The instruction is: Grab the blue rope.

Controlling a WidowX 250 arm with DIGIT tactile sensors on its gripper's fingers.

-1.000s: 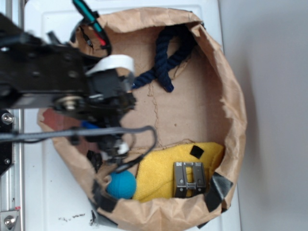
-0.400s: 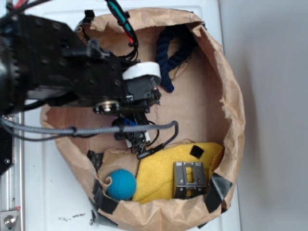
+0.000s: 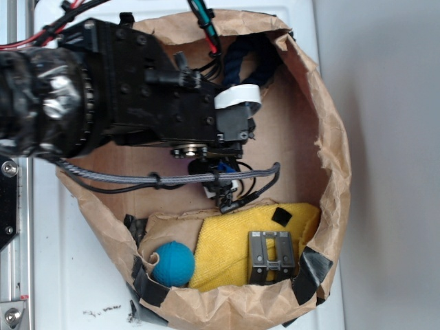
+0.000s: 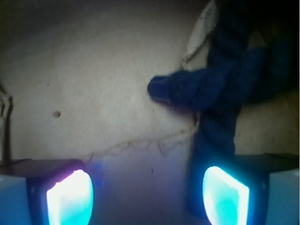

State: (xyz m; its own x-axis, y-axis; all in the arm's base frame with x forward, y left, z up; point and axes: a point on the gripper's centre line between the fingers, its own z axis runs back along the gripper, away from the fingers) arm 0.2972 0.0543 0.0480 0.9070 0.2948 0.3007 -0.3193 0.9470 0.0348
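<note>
The blue rope is thick, dark navy and twisted in strands; in my wrist view it is blurred, with one rounded end pointing left and another length crossing it and running down toward my right-hand pad. It lies on the brown paper floor of the paper bag, in the far corner by the bag's wall, and from the exterior view my arm covers most of it, leaving only a loop showing. My jaws stand wide apart, the gripper holding nothing. The two glowing pads sit at the bottom corners of the wrist view, bare paper between them. The rope passes just beside the right pad; whether it touches I cannot tell.
</note>
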